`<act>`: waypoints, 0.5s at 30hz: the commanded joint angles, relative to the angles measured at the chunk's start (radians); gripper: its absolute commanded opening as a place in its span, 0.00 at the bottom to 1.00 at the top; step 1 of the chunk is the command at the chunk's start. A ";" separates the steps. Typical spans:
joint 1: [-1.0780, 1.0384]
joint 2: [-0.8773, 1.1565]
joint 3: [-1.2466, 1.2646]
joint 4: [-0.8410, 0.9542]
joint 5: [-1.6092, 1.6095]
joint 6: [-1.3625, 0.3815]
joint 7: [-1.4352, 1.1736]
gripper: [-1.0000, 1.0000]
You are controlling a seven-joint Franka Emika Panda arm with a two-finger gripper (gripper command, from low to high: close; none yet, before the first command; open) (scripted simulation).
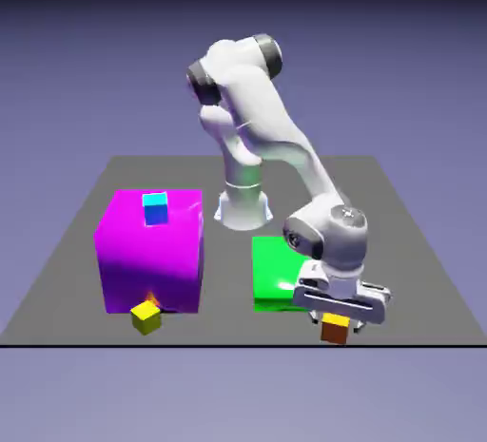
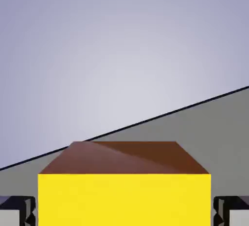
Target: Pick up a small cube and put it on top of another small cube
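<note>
Grey tabletop (image 1: 399, 231) ends just beyond the white two-finger gripper (image 1: 335, 319), which clasps the small brown-sided orange cube (image 1: 334, 330) beside the flat green block (image 1: 274, 272); a loose grip risks dropping it overboard.

A large magenta block (image 1: 150, 252) stands on the grey surface (image 1: 399, 231); a cyan cube (image 1: 155, 208) apparently rests on top, a green block (image 1: 276, 274) to the exterior view's right of it
</note>
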 commanded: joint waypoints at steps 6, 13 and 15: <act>-0.111 -0.217 0.033 -0.053 0.170 -0.139 -0.071 0.00; -0.187 -0.471 -0.129 -0.106 0.344 -0.283 -0.091 0.00; -0.208 -0.544 -0.176 -0.121 0.394 -0.324 -0.097 0.00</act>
